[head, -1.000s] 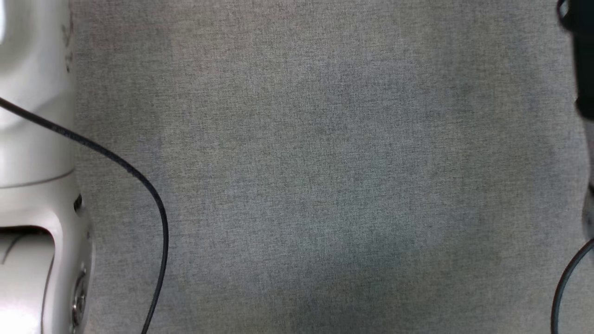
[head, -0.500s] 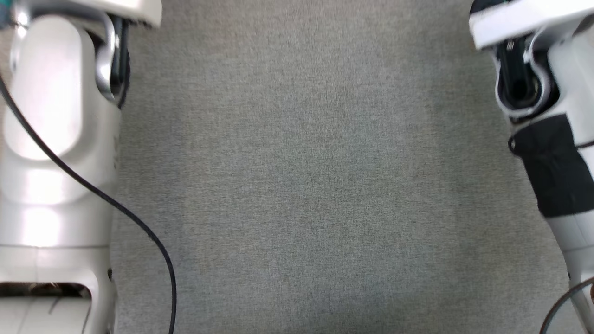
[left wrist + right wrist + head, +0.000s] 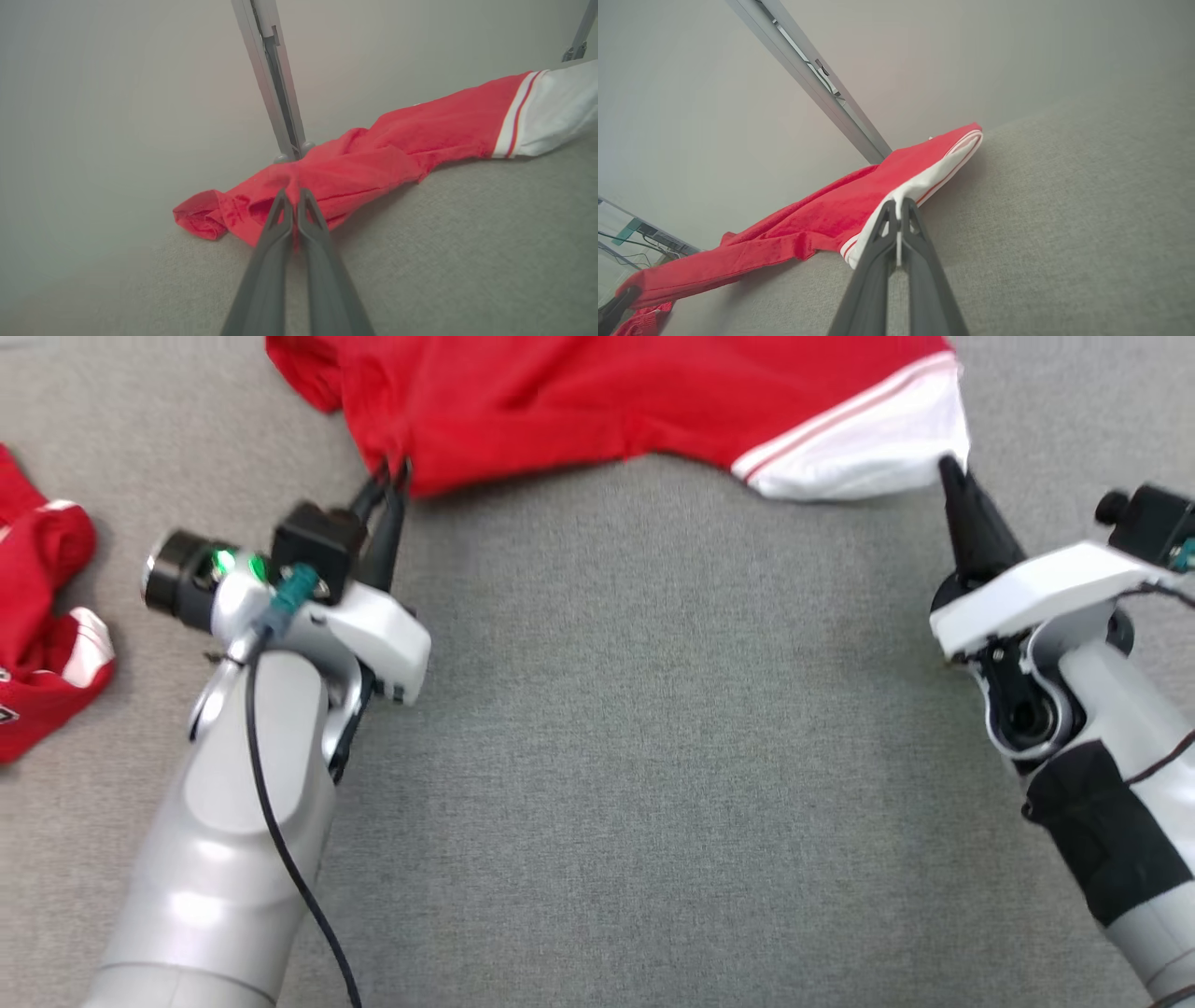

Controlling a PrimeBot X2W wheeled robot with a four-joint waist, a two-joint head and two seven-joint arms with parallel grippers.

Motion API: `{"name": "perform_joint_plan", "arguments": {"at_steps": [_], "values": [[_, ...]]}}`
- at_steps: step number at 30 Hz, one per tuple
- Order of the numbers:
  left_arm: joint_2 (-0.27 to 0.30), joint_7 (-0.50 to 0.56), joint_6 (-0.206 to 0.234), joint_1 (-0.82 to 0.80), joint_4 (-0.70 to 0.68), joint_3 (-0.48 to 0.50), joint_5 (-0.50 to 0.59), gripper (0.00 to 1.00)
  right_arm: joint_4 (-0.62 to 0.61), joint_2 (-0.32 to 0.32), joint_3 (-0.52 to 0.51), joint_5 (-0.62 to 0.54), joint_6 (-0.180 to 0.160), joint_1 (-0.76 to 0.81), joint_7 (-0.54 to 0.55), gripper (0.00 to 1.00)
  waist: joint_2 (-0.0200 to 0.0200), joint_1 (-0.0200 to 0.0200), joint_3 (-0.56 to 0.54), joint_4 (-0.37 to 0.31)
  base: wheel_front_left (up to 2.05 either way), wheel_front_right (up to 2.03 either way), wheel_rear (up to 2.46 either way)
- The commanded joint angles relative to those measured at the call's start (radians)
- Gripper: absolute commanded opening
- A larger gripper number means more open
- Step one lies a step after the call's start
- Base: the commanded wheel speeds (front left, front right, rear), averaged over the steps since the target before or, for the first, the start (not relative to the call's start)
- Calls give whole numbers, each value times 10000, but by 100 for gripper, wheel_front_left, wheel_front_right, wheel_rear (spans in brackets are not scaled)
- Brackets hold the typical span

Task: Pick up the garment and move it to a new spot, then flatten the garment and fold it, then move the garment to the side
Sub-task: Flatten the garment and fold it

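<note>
**Two arms hold red shirt stretched across grey surface**

From my head camera, I see the shirt along the top edge of the head frame, its long axis running left to right. The left jaws, pressed together, pinch its bunched red edge at upper left of centre. The right jaws, likewise closed, pinch the white corner at upper right. The cloth lies just above both sets of jaws, so neither arm is nearer. I judge the coming drag must keep the two in step. A second red garment lies crumpled at the far left edge, well apart.
</note>
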Motion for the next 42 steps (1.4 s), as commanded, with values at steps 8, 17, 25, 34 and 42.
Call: {"name": "perform_joint_plan", "arguments": {"at_steps": [8,17,25,34,42], "values": [[368,-5,33,1108,960,-857,404,0,274,-265,1225,1372,0,871,34,0,0,-1,-1436,132,0,0,0],[746,-5,-36,2101,1250,-1851,677,0,306,-461,2092,2577,0,1494,590,0,0,-1,-2379,170,0,0,0],[961,-5,182,2872,1096,-2629,778,0,192,-814,2690,3334,0,2043,1394,0,0,-1,-3037,322,0,0,0],[1279,-5,870,3362,487,-3026,637,0,-141,-1018,2344,4462,0,2487,1683,0,0,-1,-3490,393,0,0,0],[1593,-5,1409,3716,-91,-3366,436,0,-1151,-1110,964,6684,0,3360,3307,0,0,-1,-3823,401,0,0,0]]}}
